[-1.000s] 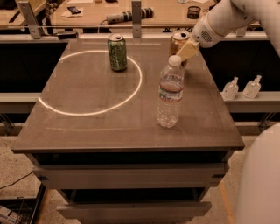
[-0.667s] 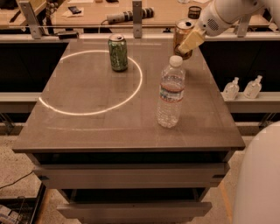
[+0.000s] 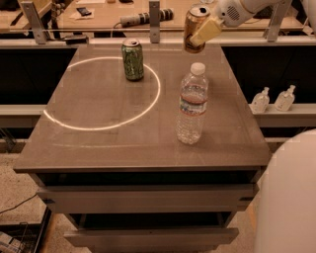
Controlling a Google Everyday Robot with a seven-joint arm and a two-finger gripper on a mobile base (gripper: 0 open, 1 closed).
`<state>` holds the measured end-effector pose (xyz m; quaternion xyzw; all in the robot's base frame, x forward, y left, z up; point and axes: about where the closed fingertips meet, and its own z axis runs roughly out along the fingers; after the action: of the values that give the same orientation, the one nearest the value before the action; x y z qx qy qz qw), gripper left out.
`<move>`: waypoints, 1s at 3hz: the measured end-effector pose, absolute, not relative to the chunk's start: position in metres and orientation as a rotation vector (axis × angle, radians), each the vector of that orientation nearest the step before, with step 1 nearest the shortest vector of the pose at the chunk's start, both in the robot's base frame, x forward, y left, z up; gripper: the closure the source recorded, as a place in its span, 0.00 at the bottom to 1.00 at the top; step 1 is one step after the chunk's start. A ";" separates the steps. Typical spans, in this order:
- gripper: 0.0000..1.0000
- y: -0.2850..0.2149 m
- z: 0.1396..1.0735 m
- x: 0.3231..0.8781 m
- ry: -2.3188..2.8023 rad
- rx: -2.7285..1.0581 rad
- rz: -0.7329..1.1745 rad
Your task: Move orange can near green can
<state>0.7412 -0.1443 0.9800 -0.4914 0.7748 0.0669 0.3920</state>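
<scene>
Gripper point(image 3: 203, 30) is at top right of the view, above the far right edge of the table point(image 3: 123, 143), coming in w/ the white arm point(image 3: 237, 10) from the upper right. It's clamped on the orange can point(image 3: 192, 22); one cream finger point(image 3: 207, 30) lies across the can's right side, the other is hidden behind it. Can is held up off the tabletop, tilted a bit, silver top leaning right.

Just in front of the can & lower: clear water bottle point(image 3: 191, 104), upright, white cap, standing right of centre on the table.

Green can point(image 3: 133, 59) stands upright on the far part of the table, left of the orange can & well apart from it. It sits on the far rim of a white light ring point(image 3: 98, 127) that covers the table's left-centre.

Below the tabletop: drawer fronts point(image 3: 143, 197). Right of the table, 2 small pump bottles point(image 3: 272, 99) side by side on a ledge. Bottom right corner: pale rounded robot body point(image 3: 289, 197). Behind the table: a workbench w/ a power strip point(image 3: 143, 17).
</scene>
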 end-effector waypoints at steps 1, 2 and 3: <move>1.00 -0.112 0.978 0.744 1.931 -1.286 0.322; 1.00 -0.074 0.963 0.738 1.940 -1.368 0.482; 1.00 -0.043 0.944 0.729 1.968 -1.518 0.521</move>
<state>0.7289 -0.0431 0.9443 -0.5710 0.7401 0.1958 0.2964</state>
